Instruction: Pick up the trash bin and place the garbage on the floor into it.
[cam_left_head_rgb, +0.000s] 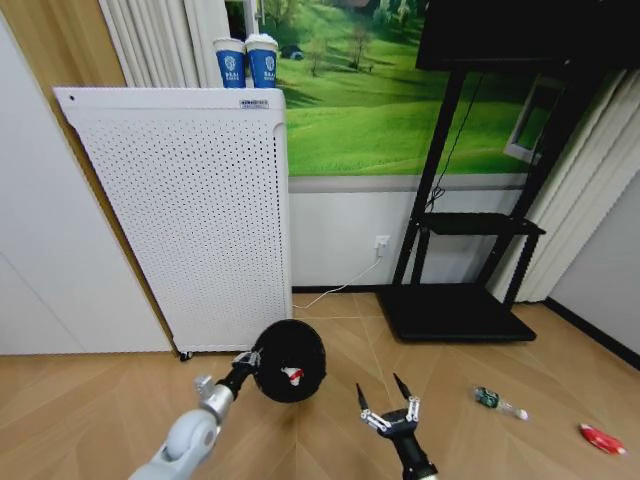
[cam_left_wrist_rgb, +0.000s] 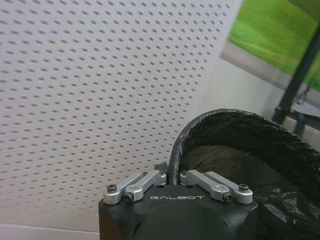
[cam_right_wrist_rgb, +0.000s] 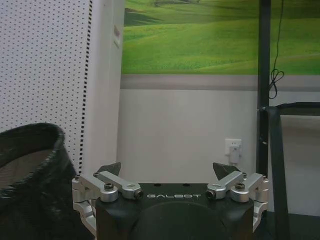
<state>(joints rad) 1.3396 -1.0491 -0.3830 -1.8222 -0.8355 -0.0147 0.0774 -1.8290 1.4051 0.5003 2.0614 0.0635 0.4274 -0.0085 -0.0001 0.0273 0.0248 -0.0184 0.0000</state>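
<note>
Black hand (cam_right_wrist_rgb: 170, 172) bodies marked GALBOT, silver linkages (dark screws), pointed fingertips.

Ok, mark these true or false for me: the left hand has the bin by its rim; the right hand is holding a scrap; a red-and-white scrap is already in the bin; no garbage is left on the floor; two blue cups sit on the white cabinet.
1. The left hand grips the trash bin by its rim. True.
2. The right hand holds a scrap. False: it is open and empty.
3. A red-and-white scrap lies in the bin. True.
4. No garbage is left on the floor. False: a green wrapper and a red scrap lie there.
5. Two blue cups sit on the white cabinet. True.
</note>
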